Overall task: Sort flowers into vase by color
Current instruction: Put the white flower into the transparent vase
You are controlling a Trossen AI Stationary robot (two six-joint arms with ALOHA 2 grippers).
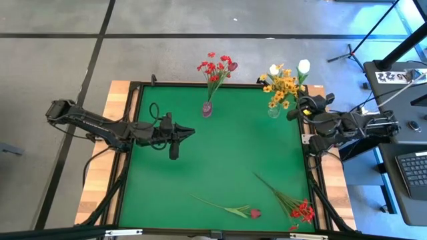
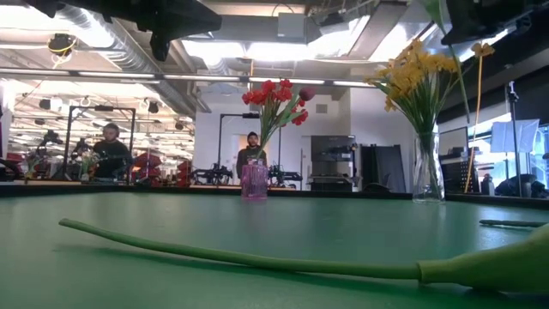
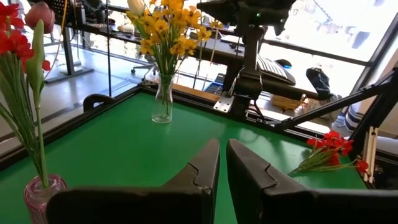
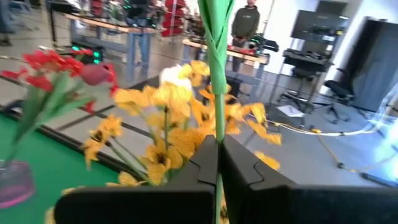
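My right gripper [image 4: 217,163] is clamped on a green stem, probably the white bud [image 1: 304,66], above the clear vase [image 1: 274,111] of yellow flowers [image 1: 283,85]. My left gripper [image 3: 222,163] hovers nearly closed, empty, over the mat [image 1: 220,153].

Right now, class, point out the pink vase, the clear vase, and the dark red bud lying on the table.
pink vase [image 1: 207,109], high view, its body.
clear vase [image 1: 274,112], high view, its base.
dark red bud [image 1: 255,213], high view, its blossom.

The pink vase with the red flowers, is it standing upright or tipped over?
Upright. The pink vase stands on its base on the green table in the low view, its red flowers rising straight above it.
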